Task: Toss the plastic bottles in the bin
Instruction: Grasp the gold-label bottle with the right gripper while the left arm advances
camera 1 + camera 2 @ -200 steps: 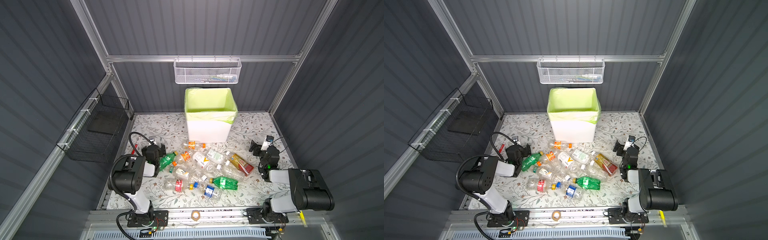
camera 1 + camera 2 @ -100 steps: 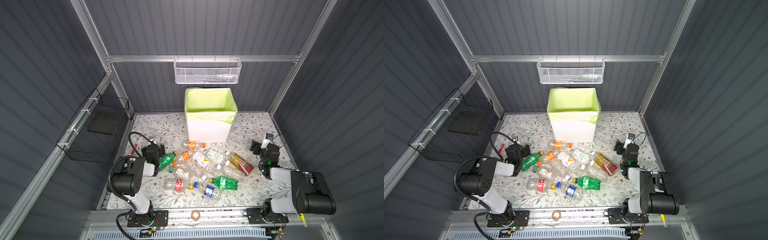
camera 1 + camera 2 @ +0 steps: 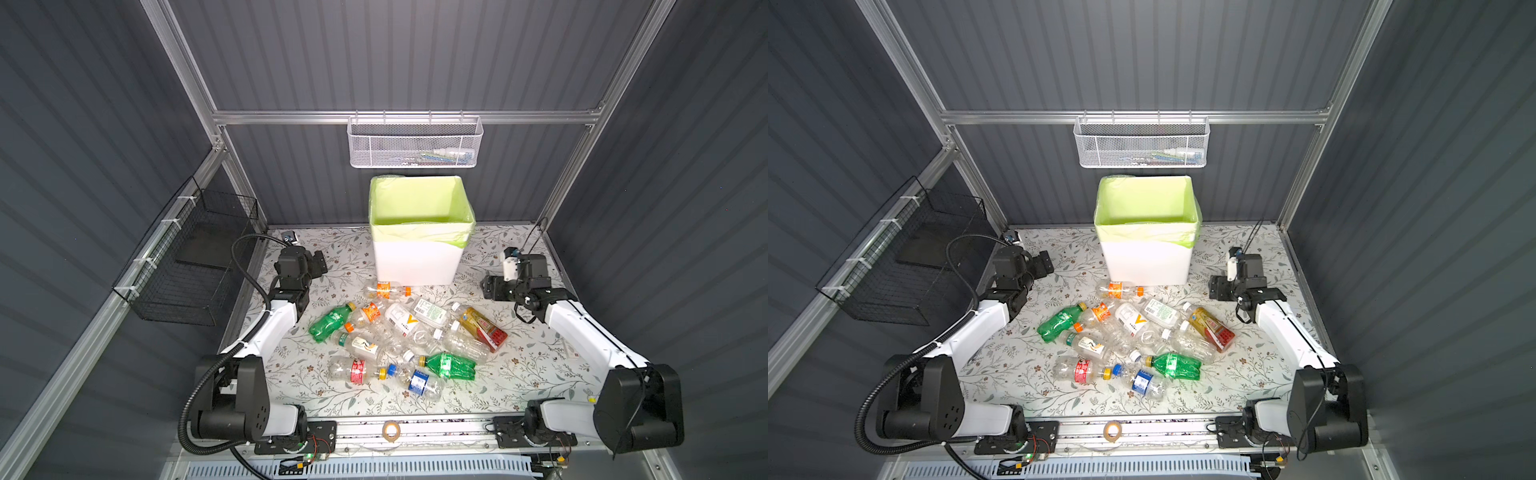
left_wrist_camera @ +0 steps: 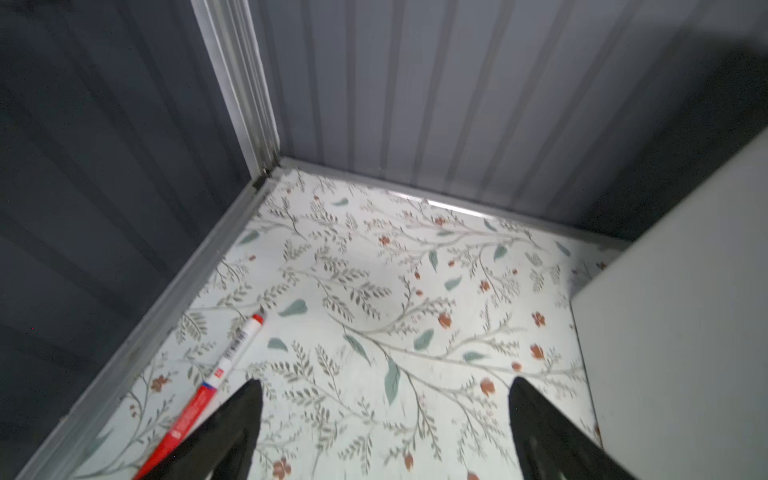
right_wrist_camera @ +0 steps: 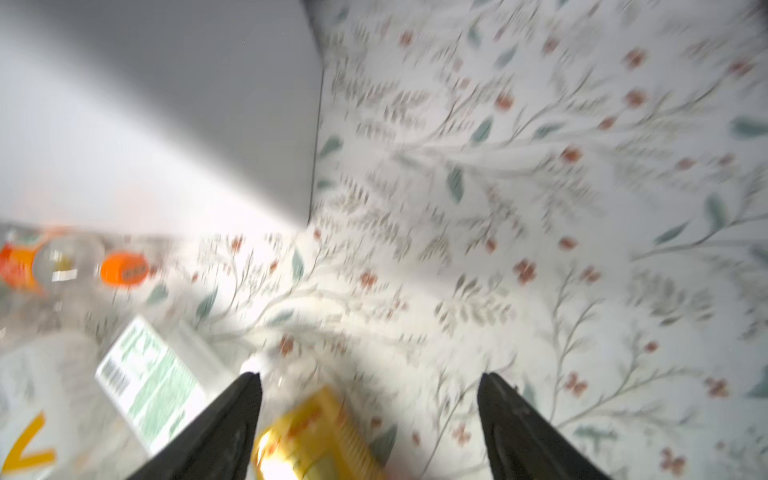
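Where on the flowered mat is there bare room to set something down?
Bare: the back corner between the bin and the left claw, the right side beyond the brown bottle, and the front strip by the rail. Crowded: the bottles heaped before the bin.

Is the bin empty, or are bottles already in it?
Empty where visible: only bare green bag inside the bin; the plastic bottles lie outside.

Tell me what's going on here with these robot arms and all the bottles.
Two robot arms have bottles to throw into the white bin. About a dozen lie in a pile on the table in front of it, and none shows inside. The left gripper is open and empty near the back corner, beside a red marker. The right gripper is open too, close to a yellow-labelled bottle; nothing is held.
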`<state>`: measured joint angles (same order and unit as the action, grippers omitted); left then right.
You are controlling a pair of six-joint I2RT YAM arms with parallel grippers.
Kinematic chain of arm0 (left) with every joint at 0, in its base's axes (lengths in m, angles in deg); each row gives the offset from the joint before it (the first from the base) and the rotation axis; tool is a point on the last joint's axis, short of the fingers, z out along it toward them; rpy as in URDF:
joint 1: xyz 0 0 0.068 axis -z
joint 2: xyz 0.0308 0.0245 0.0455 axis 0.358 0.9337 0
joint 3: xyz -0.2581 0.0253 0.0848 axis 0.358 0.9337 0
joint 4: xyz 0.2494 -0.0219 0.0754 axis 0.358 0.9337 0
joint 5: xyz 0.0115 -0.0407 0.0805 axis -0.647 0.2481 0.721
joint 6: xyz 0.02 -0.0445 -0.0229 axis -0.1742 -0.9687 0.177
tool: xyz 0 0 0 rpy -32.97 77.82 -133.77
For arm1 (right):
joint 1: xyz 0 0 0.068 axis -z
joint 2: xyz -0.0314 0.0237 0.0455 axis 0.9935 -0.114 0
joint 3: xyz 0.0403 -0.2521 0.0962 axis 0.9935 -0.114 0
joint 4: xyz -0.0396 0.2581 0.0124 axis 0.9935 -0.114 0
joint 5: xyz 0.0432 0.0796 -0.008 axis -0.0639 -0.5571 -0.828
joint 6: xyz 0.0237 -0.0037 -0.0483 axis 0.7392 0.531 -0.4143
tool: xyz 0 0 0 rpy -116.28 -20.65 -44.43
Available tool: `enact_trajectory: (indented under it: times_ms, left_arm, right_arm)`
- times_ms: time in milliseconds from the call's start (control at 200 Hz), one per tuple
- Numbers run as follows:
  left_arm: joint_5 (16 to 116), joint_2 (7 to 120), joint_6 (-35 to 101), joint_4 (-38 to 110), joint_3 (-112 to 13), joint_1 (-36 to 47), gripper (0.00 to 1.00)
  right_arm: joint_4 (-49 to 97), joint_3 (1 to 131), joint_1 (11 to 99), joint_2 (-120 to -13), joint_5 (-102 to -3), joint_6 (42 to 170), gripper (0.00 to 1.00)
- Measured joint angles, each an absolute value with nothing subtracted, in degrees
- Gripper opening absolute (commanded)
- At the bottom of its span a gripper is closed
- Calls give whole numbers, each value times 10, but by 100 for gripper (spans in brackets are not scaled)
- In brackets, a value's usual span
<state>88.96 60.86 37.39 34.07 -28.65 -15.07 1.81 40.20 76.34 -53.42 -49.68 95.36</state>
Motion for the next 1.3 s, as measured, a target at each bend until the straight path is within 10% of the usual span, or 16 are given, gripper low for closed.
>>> enact_trajectory:
  times_ms: [740, 1301]
  left_arm:
    - [721, 604, 347, 452, -287, -146, 91]
    - [705, 614, 338, 453, -291, -142, 91]
  right_arm:
    - [-164, 432, 681, -632, -443, 966, 93]
    - [-117, 408, 690, -650, -439, 969, 62]
